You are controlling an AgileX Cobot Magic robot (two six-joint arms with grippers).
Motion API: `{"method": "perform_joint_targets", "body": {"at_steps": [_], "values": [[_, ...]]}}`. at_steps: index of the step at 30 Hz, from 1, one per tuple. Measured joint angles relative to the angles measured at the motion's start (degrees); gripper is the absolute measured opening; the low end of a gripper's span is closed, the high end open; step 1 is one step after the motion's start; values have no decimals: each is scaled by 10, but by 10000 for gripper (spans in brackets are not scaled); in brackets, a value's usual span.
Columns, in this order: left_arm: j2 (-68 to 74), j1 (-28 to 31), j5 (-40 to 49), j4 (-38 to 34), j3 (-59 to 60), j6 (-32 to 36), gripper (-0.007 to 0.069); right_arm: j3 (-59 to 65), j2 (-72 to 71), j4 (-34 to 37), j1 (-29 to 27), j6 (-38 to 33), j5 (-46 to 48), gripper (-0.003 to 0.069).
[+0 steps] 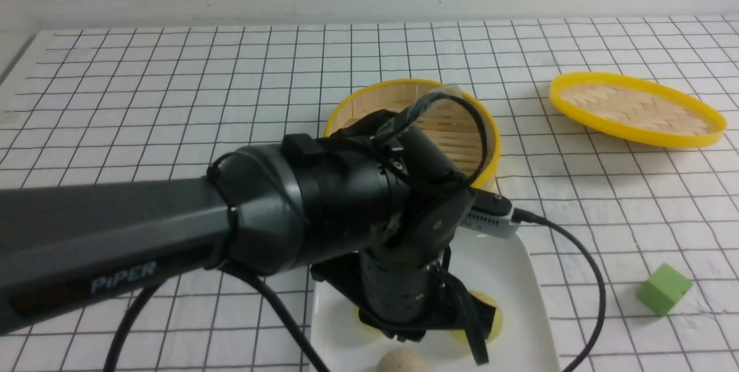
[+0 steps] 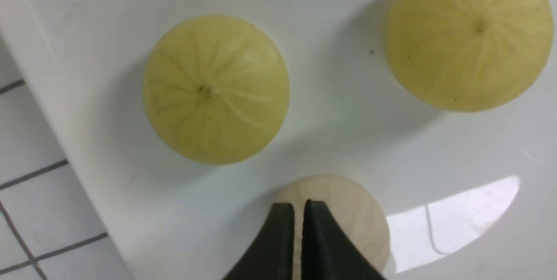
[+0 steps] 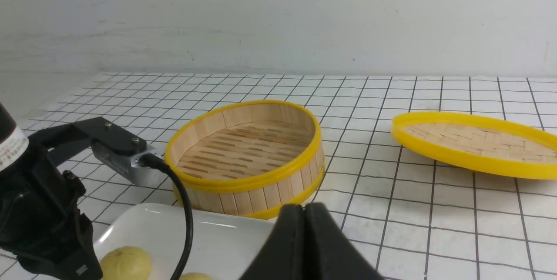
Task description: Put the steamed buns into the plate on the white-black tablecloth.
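Right gripper [image 3: 304, 215] is sitting pinched shut, empty. Just ahead, a glossy white square plate [image 1: 519, 279] is lying on the gridded cloth [image 1: 173, 100] w/ all 3 round buns [image 2: 215, 88] resting in it. Their pleats are only showing in the left wrist view. Left gripper [image 2: 299, 217] is hovering over the beige bun [image 2: 352, 215], fingers basically closed, gripping nothing. Further back: slatted bamboo steamer [image 3: 248, 149], then the woven lid [image 3: 474, 141].

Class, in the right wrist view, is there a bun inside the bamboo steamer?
No, the bamboo steamer shows only its bare slatted floor.

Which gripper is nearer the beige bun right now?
Left. The left gripper hangs directly over the beige bun on the plate; the right gripper is off to the plate's side, facing the steamer.
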Motion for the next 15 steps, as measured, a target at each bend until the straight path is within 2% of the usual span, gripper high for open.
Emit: {"method": "perform_joint_targets", "body": {"at_steps": [3,6,11,15], "values": [[0,0,0,4,0,0,13,23,-7,-6,-6,-1,-13,-1],[-3,0,0,13,0,0,8,70,-22,-30,-41,-1,-38,1],[-31,0,5,48,0,0,8,169,-24,-79,-132,-1,-43,4],[-49,0,19,64,0,0,8,204,-24,-84,-154,-1,-38,4]]}}
